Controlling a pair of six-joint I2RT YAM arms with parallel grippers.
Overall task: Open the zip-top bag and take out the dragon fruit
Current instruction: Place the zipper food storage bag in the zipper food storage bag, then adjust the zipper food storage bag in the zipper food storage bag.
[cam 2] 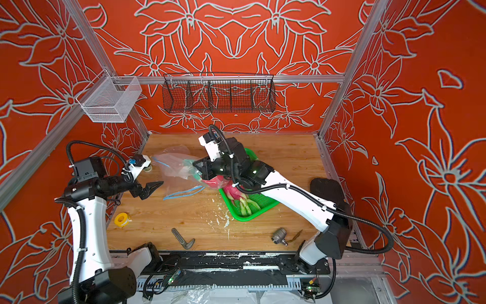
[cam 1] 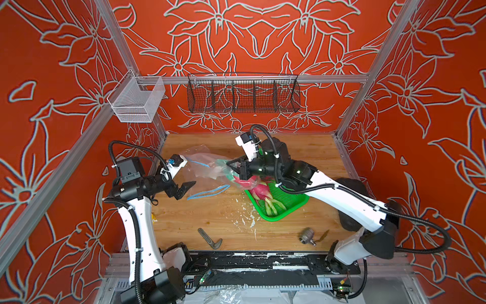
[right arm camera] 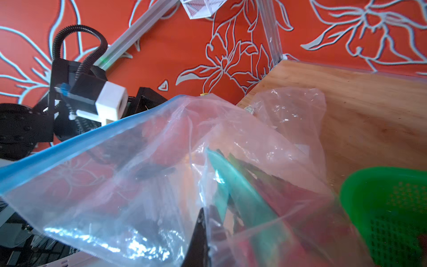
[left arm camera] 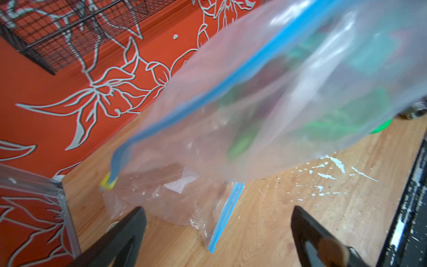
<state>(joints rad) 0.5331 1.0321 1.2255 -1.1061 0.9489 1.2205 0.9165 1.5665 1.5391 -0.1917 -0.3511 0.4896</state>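
The wooden table (cam 1: 302, 158) carries everything. A clear zip-top bag (cam 1: 202, 168) with a blue zip strip is bunched between the two grippers. The right gripper (cam 1: 234, 166) is pinched fully closed on the bag's plastic, with that end raised. The left gripper (cam 1: 187, 188) stands wide open and empty, just short of the bag's loose mouth. A green mesh tray (cam 1: 274, 218) sits under the right gripper. Dragon fruit (cam 1: 259, 190), magenta with green scales, lies directly beneath that gripper, across the tray's rim and partly under bag film. I cannot tell how many fruits there are. Back toward the arm bases lie an L-shaped metal piece (cam 1: 210, 239) and a metal fitting (cam 1: 306, 235).
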